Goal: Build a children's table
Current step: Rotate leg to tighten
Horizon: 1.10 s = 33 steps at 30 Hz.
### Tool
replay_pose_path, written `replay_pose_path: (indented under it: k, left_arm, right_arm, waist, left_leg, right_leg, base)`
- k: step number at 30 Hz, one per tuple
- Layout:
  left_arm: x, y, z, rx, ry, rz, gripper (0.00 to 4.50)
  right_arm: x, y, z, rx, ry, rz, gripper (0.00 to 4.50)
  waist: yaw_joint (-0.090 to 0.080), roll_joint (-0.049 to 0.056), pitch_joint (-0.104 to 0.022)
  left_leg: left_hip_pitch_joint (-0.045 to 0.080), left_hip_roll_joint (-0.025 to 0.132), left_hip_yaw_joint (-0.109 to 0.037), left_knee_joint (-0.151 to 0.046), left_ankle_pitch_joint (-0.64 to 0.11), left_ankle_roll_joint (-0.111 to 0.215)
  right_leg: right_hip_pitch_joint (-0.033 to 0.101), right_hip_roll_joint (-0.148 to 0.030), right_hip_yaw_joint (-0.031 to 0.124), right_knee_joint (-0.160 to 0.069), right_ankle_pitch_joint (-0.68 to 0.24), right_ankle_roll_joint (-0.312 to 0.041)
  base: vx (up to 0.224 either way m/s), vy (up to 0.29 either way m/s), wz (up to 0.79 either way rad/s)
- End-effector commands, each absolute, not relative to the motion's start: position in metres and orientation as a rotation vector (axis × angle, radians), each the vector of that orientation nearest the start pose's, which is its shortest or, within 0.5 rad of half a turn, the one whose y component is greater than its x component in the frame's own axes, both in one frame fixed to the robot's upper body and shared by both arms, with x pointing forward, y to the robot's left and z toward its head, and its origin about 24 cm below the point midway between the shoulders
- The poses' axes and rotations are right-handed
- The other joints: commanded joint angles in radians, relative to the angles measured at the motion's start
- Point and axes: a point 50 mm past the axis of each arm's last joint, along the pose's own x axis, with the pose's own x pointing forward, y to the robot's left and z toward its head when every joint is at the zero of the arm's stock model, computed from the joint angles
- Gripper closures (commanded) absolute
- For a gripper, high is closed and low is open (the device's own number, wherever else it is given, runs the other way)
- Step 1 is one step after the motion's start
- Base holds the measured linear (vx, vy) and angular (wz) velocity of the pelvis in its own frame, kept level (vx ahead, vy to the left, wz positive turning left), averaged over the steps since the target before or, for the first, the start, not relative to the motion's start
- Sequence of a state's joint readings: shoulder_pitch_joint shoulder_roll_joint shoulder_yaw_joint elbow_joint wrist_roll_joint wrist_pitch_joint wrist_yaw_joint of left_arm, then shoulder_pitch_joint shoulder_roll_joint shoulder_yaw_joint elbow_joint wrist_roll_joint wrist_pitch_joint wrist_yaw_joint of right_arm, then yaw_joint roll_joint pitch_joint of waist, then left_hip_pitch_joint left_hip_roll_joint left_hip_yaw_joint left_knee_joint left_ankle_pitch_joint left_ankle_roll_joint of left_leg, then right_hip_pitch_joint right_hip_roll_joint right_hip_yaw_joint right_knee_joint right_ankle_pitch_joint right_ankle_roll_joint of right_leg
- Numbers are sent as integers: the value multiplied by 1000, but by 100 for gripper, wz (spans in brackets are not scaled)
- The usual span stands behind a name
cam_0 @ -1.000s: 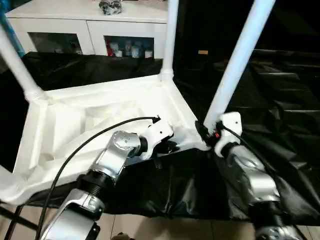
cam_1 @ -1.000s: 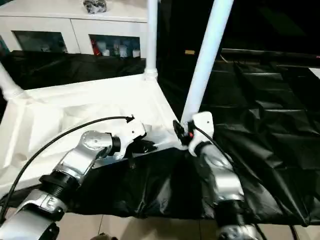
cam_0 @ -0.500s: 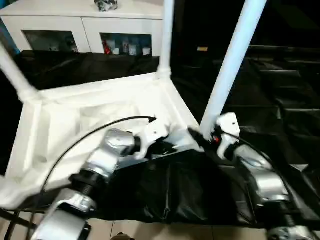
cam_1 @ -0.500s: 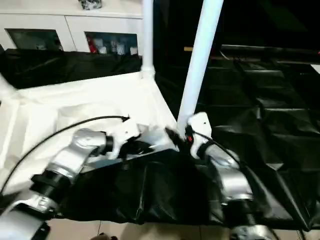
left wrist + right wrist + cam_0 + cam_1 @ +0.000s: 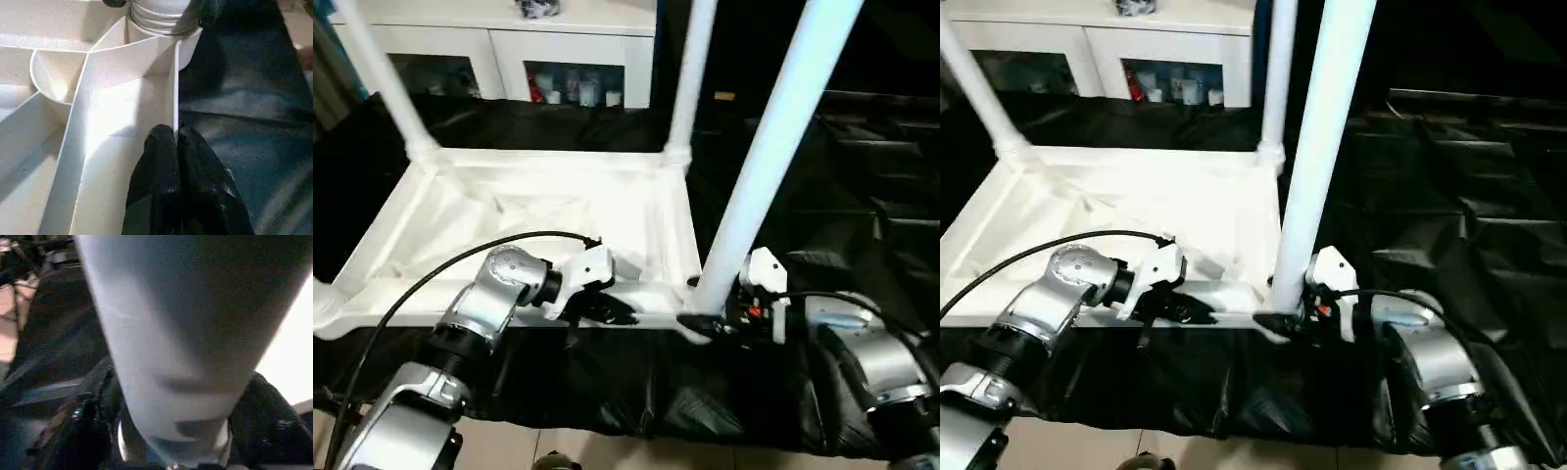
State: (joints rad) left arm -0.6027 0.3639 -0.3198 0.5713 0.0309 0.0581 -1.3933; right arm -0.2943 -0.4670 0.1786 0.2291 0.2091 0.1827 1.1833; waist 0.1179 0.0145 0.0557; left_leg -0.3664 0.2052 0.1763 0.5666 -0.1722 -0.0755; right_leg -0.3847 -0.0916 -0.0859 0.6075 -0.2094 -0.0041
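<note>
A: Item one, largest first?

B: Black sheeting [image 5: 822,176], lying crumpled under the whole work area and running out toward 3 o'clock in the head view.

A: Item two?

B: White cabinet [image 5: 509,49], standing at 12 o'clock behind the sheeting, with small objects showing through its glass fronts.

A: The task piece?

B: Tabletop [image 5: 538,220], lying upside down on the sheeting at centre-left of the head view, ribbed underside facing up. Three legs are standing in its corner sockets: the near leg [image 5: 773,147] rising from the 4 o'clock corner, the far leg [image 5: 690,73] at the 1 o'clock corner, the left leg [image 5: 382,73] at the 11 o'clock corner. The corner at 8 o'clock is running off the picture edge.

A: Right gripper?

B: Right gripper [image 5: 710,323], reaching in from 3 o'clock to the foot of the near leg, at the socket. In its wrist view the two black fingers [image 5: 266,416] are standing apart on either side of the leg, close against it; whether they are pressing it I cannot tell.

A: Left gripper?

B: Left gripper [image 5: 612,311], sitting at the tabletop's near rim, around 6 o'clock. Its fingers [image 5: 161,166] are lying together, pinching the thin upright rim wall just short of the near leg's socket.
</note>
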Motion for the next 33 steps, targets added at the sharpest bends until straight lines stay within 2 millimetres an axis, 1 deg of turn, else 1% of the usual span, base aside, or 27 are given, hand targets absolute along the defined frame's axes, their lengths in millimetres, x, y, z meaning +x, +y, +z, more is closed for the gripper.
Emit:
replay_pose_path:
  k: [1,5,8,10,11,12,14,16,17,18,19,20,21,22,23,24,25,26,27,28,29,30,31,32,33]
  left_arm:
    - [314,114,66,451,408,-1560,450]
    - [314,116,66,449,411,-1561,450]
    - [314,117,65,443,413,-1560,450]
    - [313,117,63,430,416,-1555,450]
    - [313,117,63,430,416,-1555,450]
    - [313,117,62,422,419,-1546,450]
    - [312,116,61,412,422,-1529,450]
    - [313,114,59,398,418,-1487,450]
    - [313,112,58,397,415,-1458,450]
    - [314,109,56,393,413,-1434,450]
    - [313,107,55,392,412,-1421,450]
    - [313,107,55,392,412,-1421,450]
    - [314,100,53,379,409,-1379,450]
    - [315,94,52,360,405,-1350,450]
    - [315,87,52,343,400,-1320,450]
    - [315,87,52,343,400,-1320,450]
    - [315,76,50,323,394,-1289,450]
    - [315,76,50,323,394,-1289,450]
    - [315,64,49,300,382,-1252,450]
    - [315,63,49,299,382,-1251,450]
    - [313,56,48,294,377,-1242,450]
    - [312,55,48,294,376,-1240,450]
    - [311,51,47,294,374,-1231,450]
    - [311,51,47,294,374,-1231,450]
    - [309,49,45,306,374,-1237,450]
  right_arm:
    - [256,-137,43,-154,378,1461,171]
    - [255,-136,43,-150,386,1484,198]
    - [253,-134,42,-140,390,1497,202]
    - [252,-133,40,-106,386,1481,204]
    - [252,-133,40,-106,386,1481,204]
    - [252,-133,39,-94,379,1460,205]
    - [253,-134,38,-75,367,1401,205]
    - [259,-135,35,-77,329,1283,207]
    - [266,-136,33,-81,317,1169,207]
    - [271,-136,32,-79,299,1085,213]
    - [274,-137,31,-77,289,1037,217]
    - [274,-137,31,-77,289,1037,224]
    - [280,-135,27,-57,283,905,224]
    - [282,-133,24,-40,279,822,232]
    - [285,-130,20,-22,292,743,238]
    - [285,-130,20,-22,292,743,242]
    - [286,-122,15,-5,303,660,244]
    - [286,-122,15,-5,303,660,246]
    - [289,-115,10,13,326,569,248]
    - [289,-114,10,14,326,564,249]
    - [293,-108,9,25,325,487,250]
    - [294,-107,9,25,325,477,250]
    - [298,-104,10,18,321,427,250]
    - [298,-104,10,18,321,427,250]
    - [301,-99,13,0,293,431,216]
  waist:
    - [1,-5,-46]
    - [2,-8,-45]
    - [2,-7,-45]
    - [2,-3,-44]
    - [2,-4,-44]
    - [1,0,-45]
    - [3,2,-45]
    - [0,6,-44]
    - [-2,9,-42]
    - [-7,9,-39]
    - [-9,6,-37]
    - [-9,6,-37]
    - [-11,7,-33]
    - [-13,8,-34]
    - [-16,7,-33]
    - [-17,8,-33]
    - [-19,3,-34]
    - [-20,4,-35]
    - [-21,5,-37]
    - [-23,8,-35]
    - [-25,7,-36]
    - [-27,9,-36]
    - [-29,9,-37]
    - [-30,9,-37]
    - [-30,11,-38]
  left_leg:
    - [8,34,-6,-67,-216,63]
    - [8,33,-5,-67,-219,61]
    - [7,34,-6,-68,-217,59]
    - [7,34,-6,-68,-222,58]
    - [7,34,-6,-68,-225,56]
    - [8,34,-6,-69,-232,52]
    - [9,34,-6,-70,-238,48]
    - [10,35,-9,-74,-258,34]
    - [10,33,-10,-76,-284,23]
    - [16,34,-9,-78,-313,8]
    - [16,31,-11,-79,-332,-2]
    - [16,31,-11,-79,-332,-2]
    - [14,33,-14,-83,-334,-4]
    - [14,32,-13,-83,-331,-6]
    - [14,32,-14,-84,-334,-10]
    - [15,31,-14,-84,-331,-14]
    - [13,30,-14,-84,-325,-13]
    - [13,29,-13,-83,-315,-12]
    - [11,28,-13,-83,-302,-8]
    - [12,29,-13,-84,-304,-10]
    - [11,28,-14,-85,-309,-13]
    - [12,28,-15,-86,-313,-15]
    - [12,27,-15,-86,-315,-16]
    - [12,26,-14,-86,-316,-17]
    - [11,24,-14,-86,-319,-14]
  right_leg:
    - [42,-61,52,-73,-138,-239]
    - [41,-62,52,-76,-162,-234]
    - [41,-63,52,-76,-167,-230]
    - [41,-62,52,-78,-168,-231]
    - [41,-62,52,-77,-170,-230]
    - [41,-62,52,-78,-170,-231]
    - [41,-62,52,-79,-170,-231]
    - [38,-64,53,-80,-189,-228]
    - [38,-64,51,-84,-225,-223]
    - [31,-66,54,-90,-266,-218]
    - [32,-68,52,-96,-328,-201]
    - [32,-68,52,-96,-328,-201]
    - [32,-68,54,-100,-373,-177]
    - [30,-67,54,-100,-371,-176]
    - [28,-67,55,-102,-376,-173]
    - [27,-66,54,-102,-378,-169]
    - [30,-65,54,-102,-376,-165]
    - [29,-65,56,-101,-367,-165]
    - [31,-65,56,-100,-351,-160]
    - [28,-64,56,-100,-350,-162]
    - [31,-65,55,-101,-352,-159]
    - [29,-64,55,-101,-352,-158]
    - [30,-63,55,-102,-349,-153]
    - [29,-63,56,-102,-345,-154]
    - [30,-61,57,-102,-343,-146]
  base:
    - [0,0,0]
    - [0,0,0]
    - [0,0,0]
    - [0,0,0]
    - [0,0,0]
    - [0,0,0]
    - [0,0,0]
    - [0,0,0]
    - [0,0,0]
    - [0,0,0]
    - [0,0,0]
    - [0,0,0]
    - [0,0,0]
    - [0,0,0]
    - [0,0,0]
    - [0,0,0]
    - [0,0,0]
    - [0,0,0]
    - [0,0,0]
    - [0,0,0]
    - [0,0,0]
    - [0,0,0]
    - [0,0,0]
    - [0,0,0]
    - [0,0,0]
